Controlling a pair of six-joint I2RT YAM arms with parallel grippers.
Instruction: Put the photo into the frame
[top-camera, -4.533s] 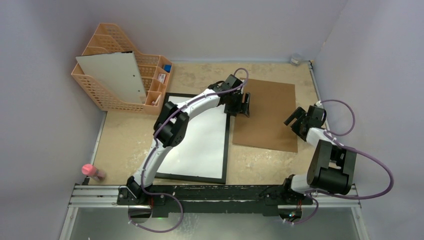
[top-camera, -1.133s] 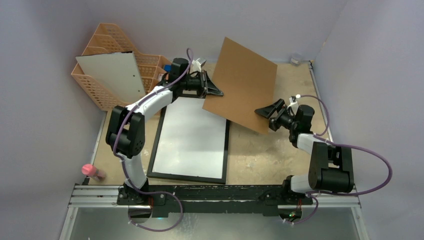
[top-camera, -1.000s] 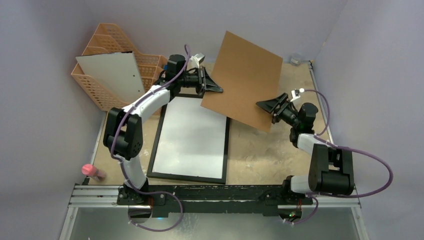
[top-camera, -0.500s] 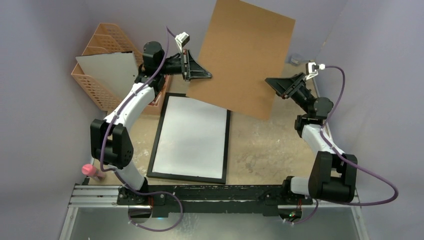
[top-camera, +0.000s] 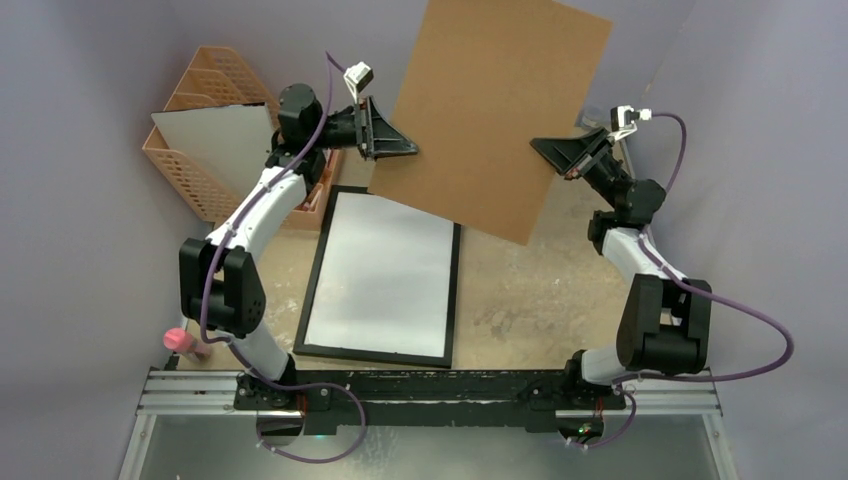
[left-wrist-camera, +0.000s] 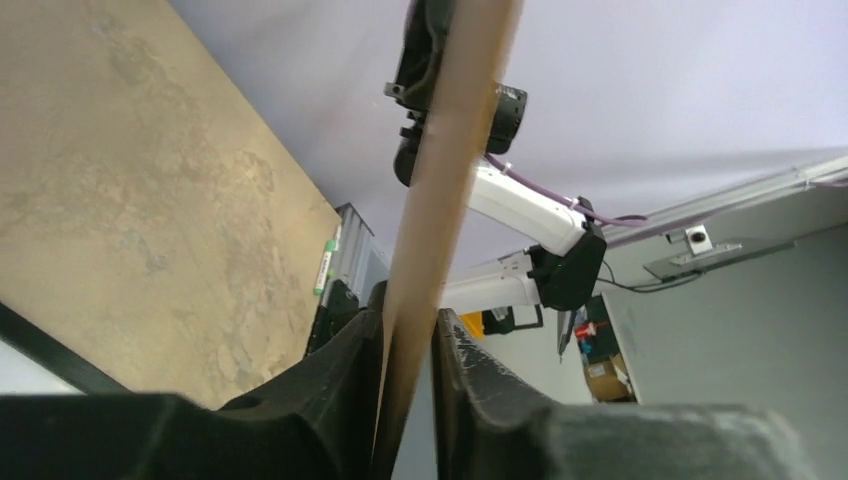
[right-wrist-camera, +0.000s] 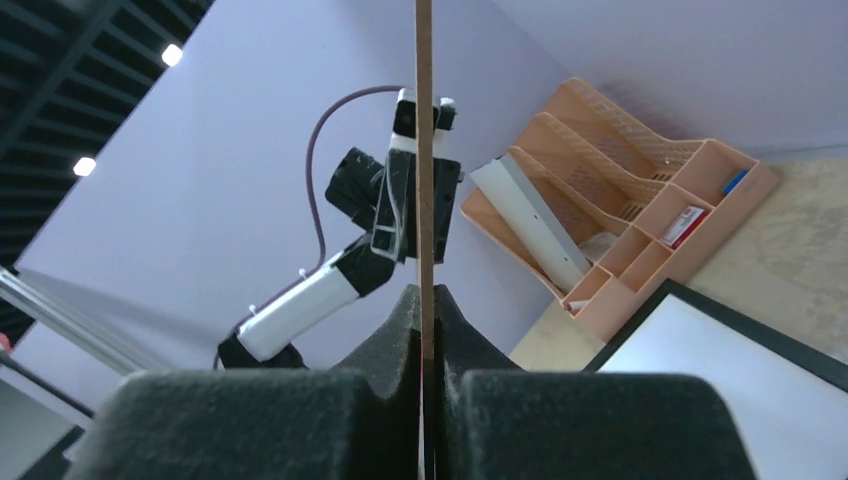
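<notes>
Right claw (top-camera: 545, 148) clenches the brown backing board (top-camera: 495, 110), upper centre. Left claw (top-camera: 405, 150) brackets its opposite edge, grip unclear. Frame (top-camera: 380, 275) lies on the counter (top-camera: 510, 290), lower centre-left; photo unseen. Best to carry the board steadily aside.

robot arms: two, left (top-camera: 250, 225) and right (top-camera: 640, 262)
pairs of jaws: two, one per arm
wrist cameras: two, one white unit on each wrist
purple cables: two, one along the left arm (top-camera: 206, 300), one looping off the right (top-camera: 762, 332)
brown backing board (top-camera: 490, 110): one
black-bordered frame (top-camera: 456, 290): one, flat on the bench (top-camera: 520, 300)
bench: one
orange basket organiser (top-camera: 185, 178): one
white board (top-camera: 230, 150) in the organiser: one
small items in the organiser's front compartments: two made out, one blue (right-wrist-camera: 735, 182), one red-and-white (right-wrist-camera: 683, 226)
pink-capped bottle (top-camera: 180, 342): one
</notes>
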